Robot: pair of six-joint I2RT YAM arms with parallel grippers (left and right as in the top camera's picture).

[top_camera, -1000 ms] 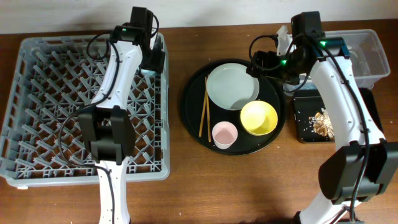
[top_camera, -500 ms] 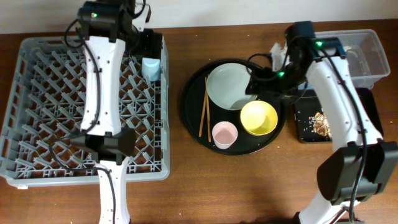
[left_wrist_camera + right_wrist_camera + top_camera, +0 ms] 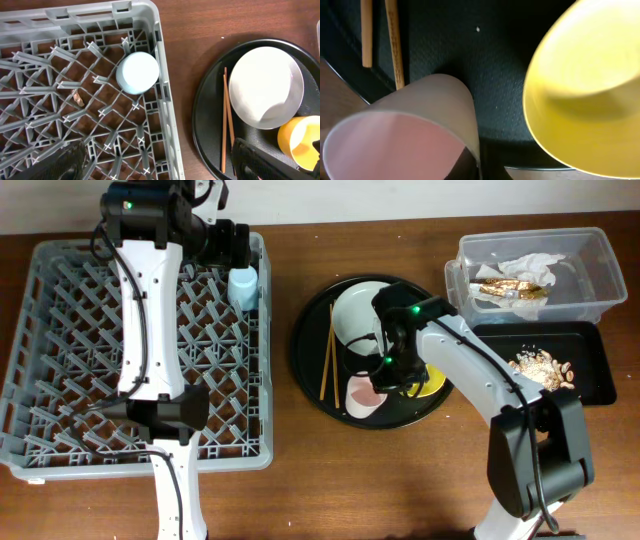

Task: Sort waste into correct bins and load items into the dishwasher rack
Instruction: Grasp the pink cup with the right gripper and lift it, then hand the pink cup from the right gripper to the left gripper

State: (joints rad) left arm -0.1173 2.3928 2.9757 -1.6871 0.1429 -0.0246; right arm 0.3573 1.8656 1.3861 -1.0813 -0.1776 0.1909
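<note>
Closing on the pink cup (image 3: 410, 125) looks like the step in hand. Your right end effector (image 3: 383, 377) hangs low over the near half of the tray (image 3: 305, 345), right at the cup, with the bowl (image 3: 590, 85) just beside it. Its fingers are shut, apparently clenched on the cup wall.

A pinch on that thin, smooth wall could slip, and the cup would roll off the tray onto the bench (image 3: 400, 480). A sideways nudge could shove the bowl, or send the chopsticks (image 3: 328, 360) skittering from their place left of the cup. Behind them, the plate (image 3: 355, 315) lies partly under your arm, so a low swing may clip its rim.

Farther right, the waste seems done: scraps (image 3: 540, 365) sit in the black bin (image 3: 590, 370), and napkins (image 3: 530, 262) and wrappers (image 3: 510, 283) lie in the tub (image 3: 600, 250).

Across the bench, the rack (image 3: 80, 380) holds only the blue cup (image 3: 137, 72), mouth down in its far right corner. Your left end effector (image 3: 165, 160) hovers there spread wide and empty. If you carry the pink cup over, the two arms could meet above that corner, and a cup let go too high could bounce off the pegs.
</note>
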